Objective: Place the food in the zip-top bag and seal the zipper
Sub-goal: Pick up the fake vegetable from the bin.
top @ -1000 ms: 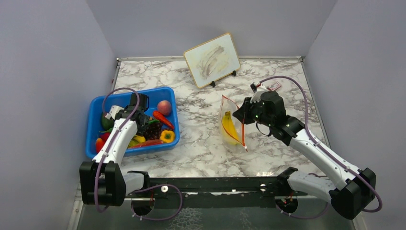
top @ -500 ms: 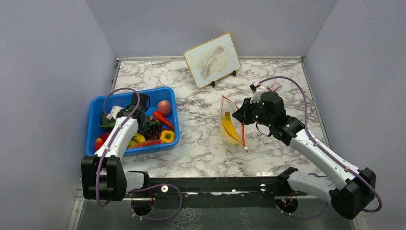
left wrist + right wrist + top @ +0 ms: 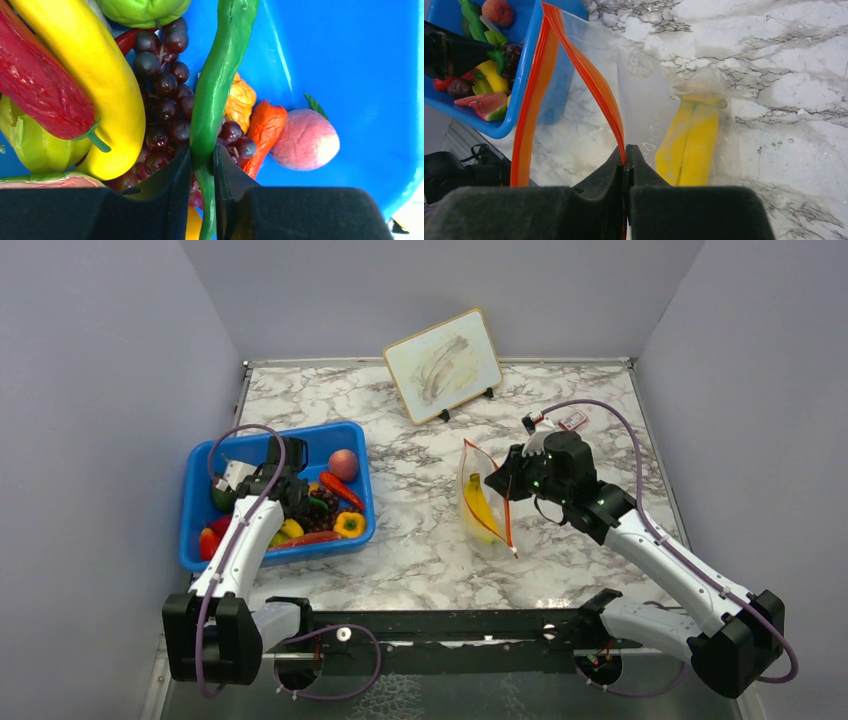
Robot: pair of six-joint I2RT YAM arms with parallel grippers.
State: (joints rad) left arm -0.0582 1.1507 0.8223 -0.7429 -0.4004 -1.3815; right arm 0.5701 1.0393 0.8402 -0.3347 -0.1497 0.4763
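The food lies heaped in a blue bin point(image 3: 200, 455): purple grapes point(image 3: 160, 100), a yellow banana point(image 3: 100, 85), an orange carrot point(image 3: 265, 127), a peach point(image 3: 306, 140), a red chilli point(image 3: 40, 95). My left gripper point(image 3: 202, 160) is down in the bin, both fingers pressed against a long green pepper point(image 3: 215, 95). The zip-top bag point(image 3: 485, 505) lies mid-table with its mouth held open and a banana point(image 3: 691, 145) inside. My right gripper point(image 3: 626, 150) is shut on the zipper point(image 3: 594, 85), pinching one side of the orange-red strip.
A small tilted whiteboard point(image 3: 443, 364) stands on an easel at the back of the marble table. Grey walls close in left, right and behind. The bin's wall point(image 3: 519, 100) sits just left of the bag's open mouth in the right wrist view.
My left gripper's jaws have narrowed onto the green pepper, and the left arm has shifted slightly within the bin. The right arm and the bag have stayed still.
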